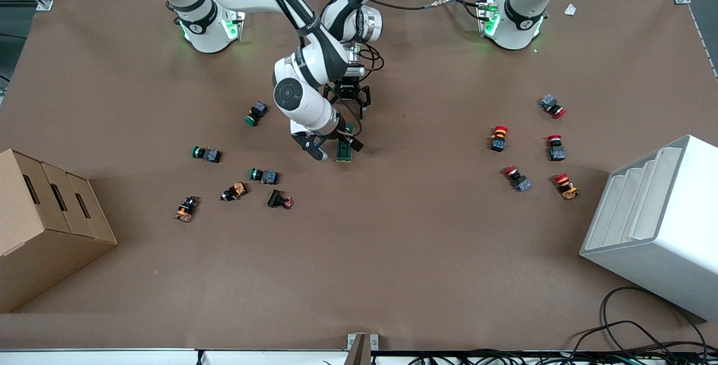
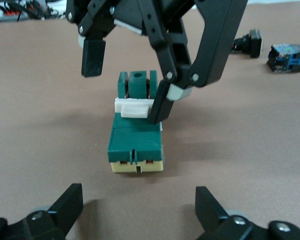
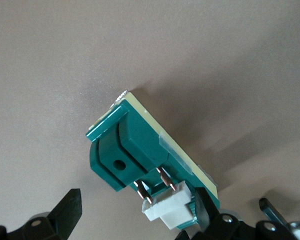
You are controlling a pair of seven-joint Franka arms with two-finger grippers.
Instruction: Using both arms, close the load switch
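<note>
Fingers of the right gripper point(image 1: 332, 147) spread, one touching the switch point(image 1: 344, 150) lever; left gripper point(image 1: 351, 108) hovers beside it, released

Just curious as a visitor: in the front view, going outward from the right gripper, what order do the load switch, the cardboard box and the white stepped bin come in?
From the right gripper:
1. Load switch, touching one finger, mid-table.
2. Cardboard box, at the right arm's end.
3. White stepped bin, at the left arm's end.

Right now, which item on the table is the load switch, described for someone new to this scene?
Find the two grippers meeting mid-table; the load switch lies on the table beneath them. Unlike the scattered round-capped push buttons, it is a long dark-green block with a white lever.
</note>
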